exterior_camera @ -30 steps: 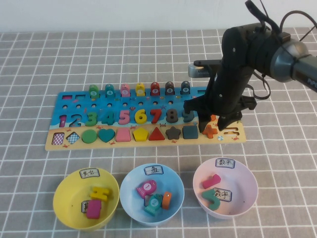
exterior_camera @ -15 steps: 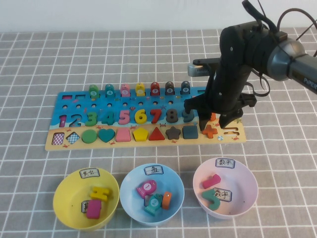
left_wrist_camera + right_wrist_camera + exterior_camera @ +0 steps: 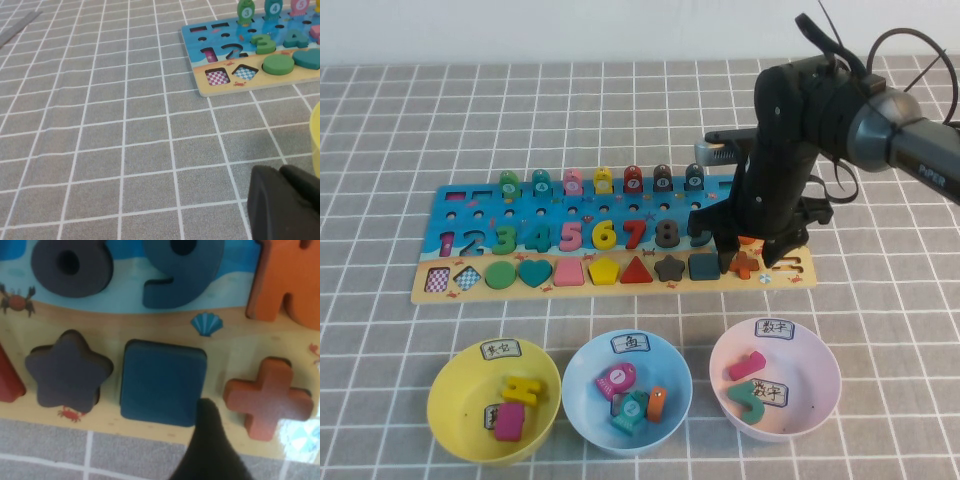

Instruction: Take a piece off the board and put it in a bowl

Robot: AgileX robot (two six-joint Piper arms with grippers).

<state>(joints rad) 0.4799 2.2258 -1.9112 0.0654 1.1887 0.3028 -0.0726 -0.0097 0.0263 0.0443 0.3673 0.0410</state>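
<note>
Fingers apart, right gripper [image 3: 751,262] astride piece [image 3: 746,265] | left gripper [image 3: 285,205] unclear, off board [image 3: 430,288]

The right gripper [image 3: 752,256] stands over the right end of the board [image 3: 470,290] and covers the number pieces there, the dark nine [image 3: 187,270] largely hidden and only a sliver of orange showing. The orange cross [image 3: 746,265] is partly screened by the fingers. In the right wrist view one dark fingertip [image 3: 210,440] shows; the other is out of frame. The left gripper [image 3: 282,202] appears only as a dark blur at the left wrist view's edge, beside a cut-off sliver of the yellow bowl [image 3: 316,135]. Blue and pink bowl labels are small but readable.
</note>
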